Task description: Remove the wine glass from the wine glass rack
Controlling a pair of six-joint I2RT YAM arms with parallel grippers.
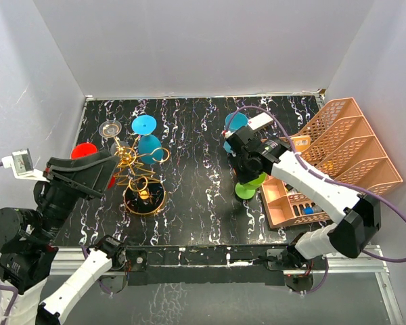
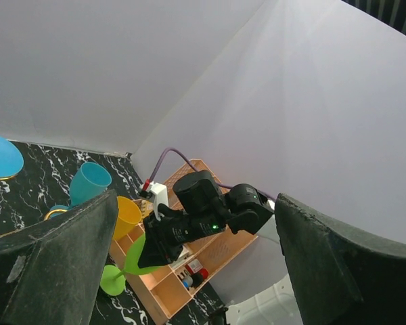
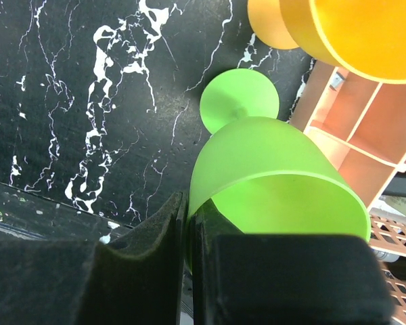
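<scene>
Wine glass [image 3: 277, 176], green, is off the rack [image 1: 139, 172]. It sits well right of it, just beside the peach organiser [image 1: 345, 149]. Bowl tilted, foot low toward the tabletop [image 1: 189, 203]; foot contact unclear. Right claw [image 3: 188, 206] pinches the bowl's rim, 1 finger inside, 1 outside. Left claw [image 1: 101, 172] is spread wide, holding nothing, just left of the rack. Rack stands upright on its round dark base. 1 blue glass [image 1: 147, 139] sits among its arms. Clear glass [image 1: 110, 128] and red glass [image 1: 84, 150] are near its far-left side; whether hung, cannot tell. Orange glass [image 3: 352, 34] is close beside the green one.
</scene>
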